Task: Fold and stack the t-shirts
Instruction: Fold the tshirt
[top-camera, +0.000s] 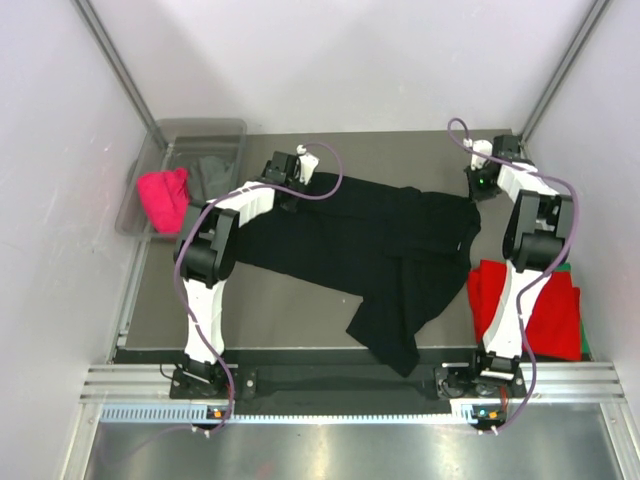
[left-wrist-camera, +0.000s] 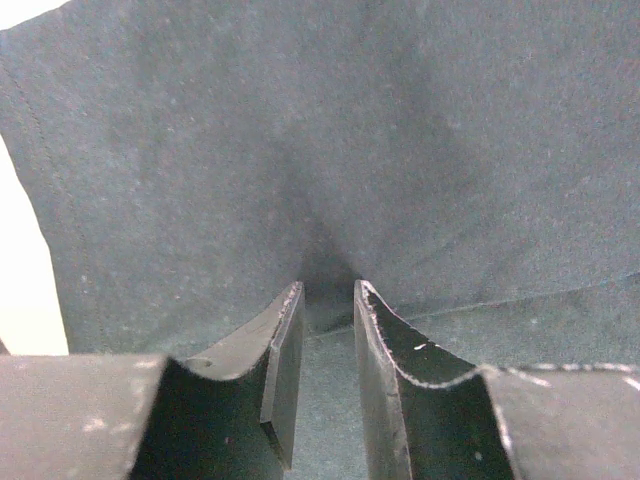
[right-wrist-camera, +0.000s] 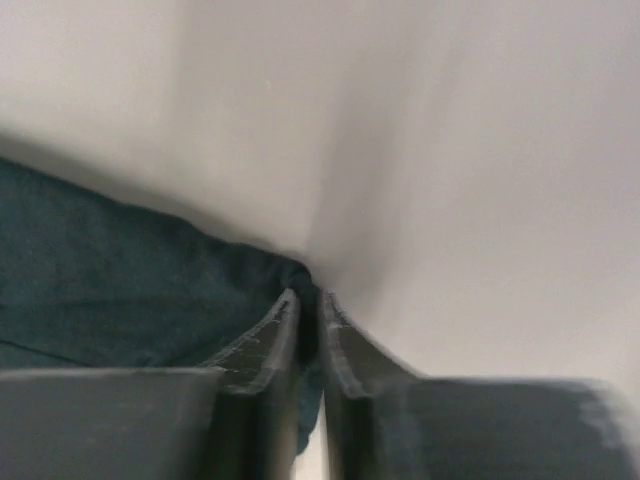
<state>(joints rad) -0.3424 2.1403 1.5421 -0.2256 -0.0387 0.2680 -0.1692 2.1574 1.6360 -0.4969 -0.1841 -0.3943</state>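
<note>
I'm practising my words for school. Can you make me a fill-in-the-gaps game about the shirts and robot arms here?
The right gripper pinches the big shirt, which is ___.
The bright shirt on the plastic tub is ___.
The red shirt lies at the ___ edge of the table.
Missing words: black, pink, right.

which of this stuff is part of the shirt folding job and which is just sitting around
Part of the job:
black t-shirt, pinched by right gripper
red t-shirt
pink t-shirt
grey t-shirt

Just lying about:
plastic tub, holding the pink and grey shirts
table
</note>
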